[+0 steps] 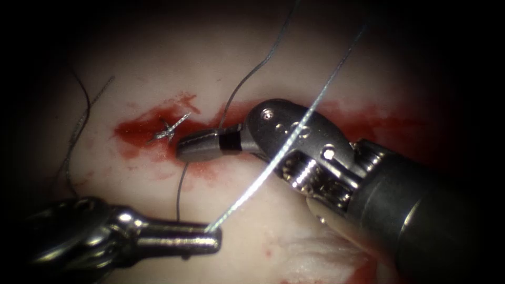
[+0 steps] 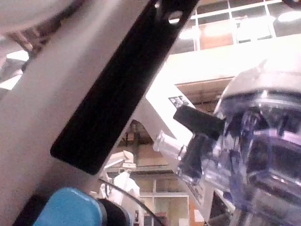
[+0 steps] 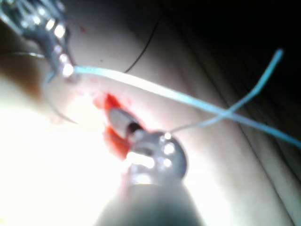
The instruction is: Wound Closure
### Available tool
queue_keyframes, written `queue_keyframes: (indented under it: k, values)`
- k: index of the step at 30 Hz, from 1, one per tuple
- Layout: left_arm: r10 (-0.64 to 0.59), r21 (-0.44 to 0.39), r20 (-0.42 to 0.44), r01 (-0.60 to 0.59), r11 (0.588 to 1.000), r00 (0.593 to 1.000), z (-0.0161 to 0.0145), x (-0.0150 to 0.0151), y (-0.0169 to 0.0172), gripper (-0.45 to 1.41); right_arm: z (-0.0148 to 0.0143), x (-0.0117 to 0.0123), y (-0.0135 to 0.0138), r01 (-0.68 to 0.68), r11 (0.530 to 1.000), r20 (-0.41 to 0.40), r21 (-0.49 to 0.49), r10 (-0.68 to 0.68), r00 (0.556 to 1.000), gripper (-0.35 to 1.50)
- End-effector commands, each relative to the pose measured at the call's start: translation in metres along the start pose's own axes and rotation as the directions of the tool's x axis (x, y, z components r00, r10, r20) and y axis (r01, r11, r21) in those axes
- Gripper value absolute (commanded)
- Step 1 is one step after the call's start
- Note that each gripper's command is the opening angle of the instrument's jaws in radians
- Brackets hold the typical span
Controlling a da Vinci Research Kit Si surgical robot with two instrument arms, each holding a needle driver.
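Clamping thread (image 1: 263, 173), L tool (image 1: 213, 236) sits below cut (image 1: 158, 131); strand runs taut up-right across R tool (image 1: 184, 148), jaws together at cut, maybe pinching dark thread. Needle unseen.

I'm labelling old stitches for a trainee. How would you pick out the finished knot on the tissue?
Find the red fluid along the cut in the tissue. The knot lies just left of the right tool tip. Unlike the long thread, it is a small cross of short cut ends.
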Motion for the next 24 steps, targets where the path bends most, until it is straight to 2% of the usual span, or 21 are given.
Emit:
queue_keyframes:
  k: [1,5,15,24]
  values:
    - [-0.006,0.014,0.012,0.006,1.000,1.000,0.0007,-0.0013,0.0002,-0.45,0.0007,0.0003,0.0007,-0.015,1.000,-0.016,-0.009,0.015,1.000,-0.35]
    - [-0.055,0.053,0.041,0.053,0.997,0.998,0.0001,-0.0018,0.0006,-0.45,0.0014,-0.0002,0.0005,-0.067,0.998,-0.020,0.021,0.068,0.998,-0.35]
    - [-0.081,0.050,0.084,0.077,0.996,0.993,-0.0008,-0.0025,0.0013,-0.45,0.0035,-0.0001,-0.0008,-0.095,0.994,-0.026,0.057,0.096,0.995,-0.35]
    - [-0.112,0.048,0.093,0.108,0.993,0.989,-0.0012,-0.0028,0.0015,-0.45,0.0026,0.0002,-0.0002,-0.100,0.995,-0.055,0.022,0.101,0.993,-0.35]
